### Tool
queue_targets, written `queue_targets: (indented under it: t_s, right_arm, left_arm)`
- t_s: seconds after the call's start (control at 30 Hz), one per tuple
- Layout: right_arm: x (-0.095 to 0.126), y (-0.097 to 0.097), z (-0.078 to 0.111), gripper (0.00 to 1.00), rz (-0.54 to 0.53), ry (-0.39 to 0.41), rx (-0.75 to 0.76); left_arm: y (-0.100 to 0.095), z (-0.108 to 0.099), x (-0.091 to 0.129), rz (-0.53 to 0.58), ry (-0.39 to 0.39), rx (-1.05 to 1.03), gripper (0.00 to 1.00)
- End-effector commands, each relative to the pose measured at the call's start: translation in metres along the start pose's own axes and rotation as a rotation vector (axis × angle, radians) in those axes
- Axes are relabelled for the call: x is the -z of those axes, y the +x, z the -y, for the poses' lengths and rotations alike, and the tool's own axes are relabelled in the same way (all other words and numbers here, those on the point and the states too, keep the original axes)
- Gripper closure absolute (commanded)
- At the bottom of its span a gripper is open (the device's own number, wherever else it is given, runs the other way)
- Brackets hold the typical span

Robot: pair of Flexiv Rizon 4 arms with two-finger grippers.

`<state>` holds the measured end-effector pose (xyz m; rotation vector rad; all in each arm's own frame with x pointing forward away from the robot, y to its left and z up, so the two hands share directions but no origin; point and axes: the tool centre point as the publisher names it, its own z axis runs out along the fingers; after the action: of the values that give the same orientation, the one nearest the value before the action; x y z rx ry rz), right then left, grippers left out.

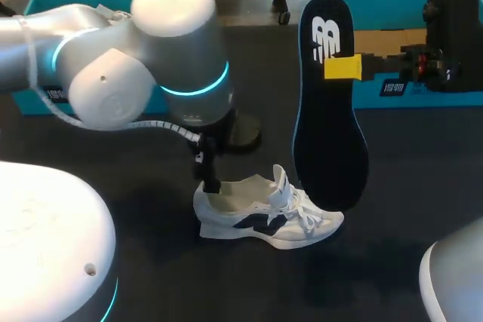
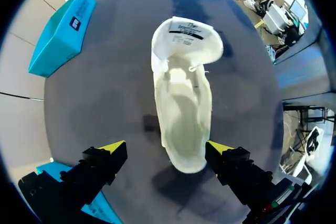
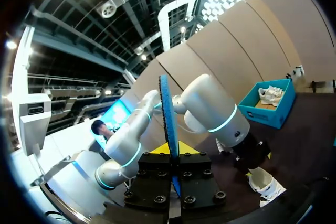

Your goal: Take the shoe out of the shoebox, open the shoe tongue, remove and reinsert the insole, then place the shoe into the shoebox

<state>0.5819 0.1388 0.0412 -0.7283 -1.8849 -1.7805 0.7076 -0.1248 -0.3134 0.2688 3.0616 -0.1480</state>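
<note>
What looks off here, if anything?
Nothing damaged or spilled. The dark blue insole is out, held upright in the air by the right gripper. The white lace-up sneaker stands upright on the table, left gripper open around its heel.

Crowded over the shoe, open room along the near side.
The shoe [image 1: 264, 213] lies mid-worktop [image 1: 249, 284] with bare dark surface all along its near side, and that's the clear way in. At the heel, the left pincer [image 2: 165, 148] straddles it with fingers spread, so that end is taken. Over toe and laces the insole [image 1: 328, 111] hangs upright, pinched in the right pincer [image 1: 343, 68], walling off the right flank. The left arm [image 1: 151, 58] fills the back-left, and the shoebox [image 1: 385, 13] and a second teal box [image 1: 68, 1] line the far edge.
</note>
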Motion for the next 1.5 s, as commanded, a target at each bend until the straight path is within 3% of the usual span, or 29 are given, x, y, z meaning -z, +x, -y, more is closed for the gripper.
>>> queue_targets:
  t_s: [0.03, 0.33, 0.6, 0.7, 0.77, 0.8, 0.87, 0.9, 0.93, 1.27, 1.5]
  right_arm:
    - [-0.004, -0.003, -0.002, 1.00, -0.002, 0.004, -0.001]
    - [-0.004, -0.003, -0.002, 1.00, -0.002, 0.004, -0.001]
    - [-0.004, -0.003, -0.002, 1.00, -0.002, 0.004, -0.001]
    - [-0.004, -0.003, -0.002, 1.00, -0.002, 0.004, -0.001]
    - [-0.004, -0.003, -0.002, 1.00, -0.002, 0.004, -0.001]
    - [-0.004, -0.003, -0.002, 1.00, -0.002, 0.004, -0.001]
    - [-0.004, -0.003, -0.002, 1.00, -0.002, 0.004, -0.001]
    - [-0.004, -0.003, -0.002, 1.00, -0.002, 0.004, -0.001]
    - [-0.004, -0.003, -0.002, 1.00, -0.002, 0.004, -0.001]
    - [-0.004, -0.003, -0.002, 1.00, -0.002, 0.004, -0.001]
    - [-0.004, -0.003, -0.002, 1.00, -0.002, 0.004, -0.001]
  left_arm:
    - [-0.012, 0.027, -0.034, -0.028, -0.038, -0.003, 0.00]
    - [-0.014, 0.044, -0.056, -0.029, -0.025, 0.032, 0.00]
    - [-0.014, 0.046, -0.071, -0.018, -0.015, 0.081, 0.00]
    - [-0.014, 0.046, -0.073, -0.014, -0.008, 0.092, 0.12]
    - [-0.014, 0.045, -0.073, -0.011, -0.002, 0.101, 0.28]
    - [-0.014, 0.045, -0.073, -0.007, -0.001, 0.106, 0.51]
    - [-0.014, 0.044, -0.072, -0.005, 0.000, 0.108, 0.67]
    - [-0.014, 0.044, -0.072, -0.004, 0.001, 0.109, 0.91]
    - [-0.014, 0.044, -0.072, -0.003, 0.001, 0.109, 1.00]
    - [-0.008, 0.046, -0.069, -0.003, 0.014, 0.070, 1.00]
    - [-0.001, 0.044, -0.048, -0.029, 0.048, 0.011, 1.00]
